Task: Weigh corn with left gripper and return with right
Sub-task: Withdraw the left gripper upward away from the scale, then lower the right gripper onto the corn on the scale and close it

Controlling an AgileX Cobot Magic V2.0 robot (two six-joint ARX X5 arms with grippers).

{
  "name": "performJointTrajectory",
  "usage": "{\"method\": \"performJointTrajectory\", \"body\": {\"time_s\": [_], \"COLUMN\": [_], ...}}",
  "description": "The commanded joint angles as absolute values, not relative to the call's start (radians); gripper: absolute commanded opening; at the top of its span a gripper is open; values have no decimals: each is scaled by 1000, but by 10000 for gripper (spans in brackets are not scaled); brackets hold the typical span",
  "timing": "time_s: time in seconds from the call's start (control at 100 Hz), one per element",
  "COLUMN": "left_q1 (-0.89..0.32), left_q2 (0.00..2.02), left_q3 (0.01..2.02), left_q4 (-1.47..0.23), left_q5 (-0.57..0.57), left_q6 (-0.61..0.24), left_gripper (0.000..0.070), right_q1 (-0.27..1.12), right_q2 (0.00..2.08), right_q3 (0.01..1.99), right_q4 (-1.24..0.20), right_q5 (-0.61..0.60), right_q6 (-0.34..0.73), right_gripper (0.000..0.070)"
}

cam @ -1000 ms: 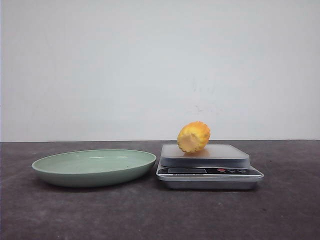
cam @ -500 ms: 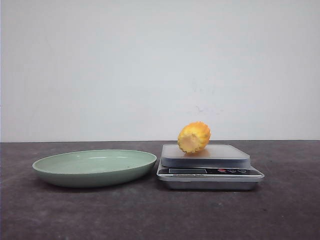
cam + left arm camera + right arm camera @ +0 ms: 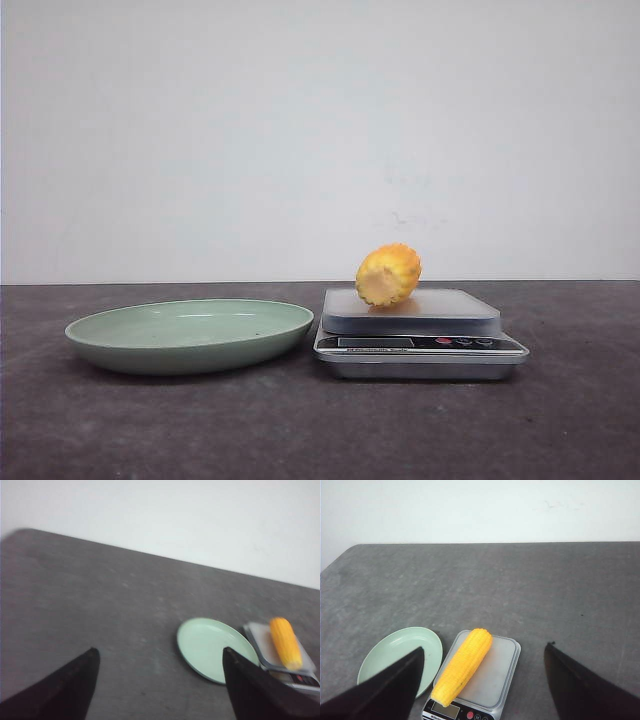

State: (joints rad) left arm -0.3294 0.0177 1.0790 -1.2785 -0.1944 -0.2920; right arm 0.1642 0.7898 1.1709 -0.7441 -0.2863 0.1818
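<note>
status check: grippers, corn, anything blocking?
Left gripper open, empty, back from the scale. Right gripper open, empty, above it. Corn lying on scale platform; green plate beside it empty. Nothing in the way.

wall (image 3: 320,130): plain white | table (image 3: 300,430): dark grey, matte | light: even

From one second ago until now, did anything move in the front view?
Nothing visibly changed. The corn lies on the scale as before, the green plate sits beside the scale on its left, and no end effector has entered the front view.
</note>
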Motion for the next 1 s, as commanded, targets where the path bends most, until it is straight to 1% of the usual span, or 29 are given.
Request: {"method": "performJointTrajectory", "body": {"time_s": [0.0,0.04,0.11,0.14,0.29,0.37,0.46,0.56,0.75,0.99], "left_q1": [-328,-328,-328,-328,-328,-328,-328,-328,-328,-328], "left_q2": [7,6,6,7,7,7,7,7,7,7], "left_q3": [1037,1015,990,984,980,980,980,980,980,980], "left_q4": [-1235,-1222,-1188,-1174,-1114,-1114,-1114,-1114,-1128,-1162], "left_q5": [-175,-166,-159,-157,-159,-160,-160,-160,-160,-160], "left_q6": [-302,-304,-304,-304,-299,-293,-293,-294,-297,-306], "left_gripper": [470,470,470,470,470,470,470,470,470,470], "right_q1": [171,177,197,209,301,373,451,507,544,552], "right_q2": [798,804,819,830,919,988,1079,1183,1371,1542], "right_q3": [1193,1193,1193,1193,1193,1193,1193,1193,1193,1193], "right_q4": [-731,-723,-702,-690,-634,-606,-572,-529,-447,-389], "right_q5": [-286,-287,-287,-287,-274,-219,-131,-63,-51,-38], "right_q6": [165,164,165,166,186,197,199,204,254,279], "right_gripper": [483,489,538,548,549,549,549,548,548,546]}}
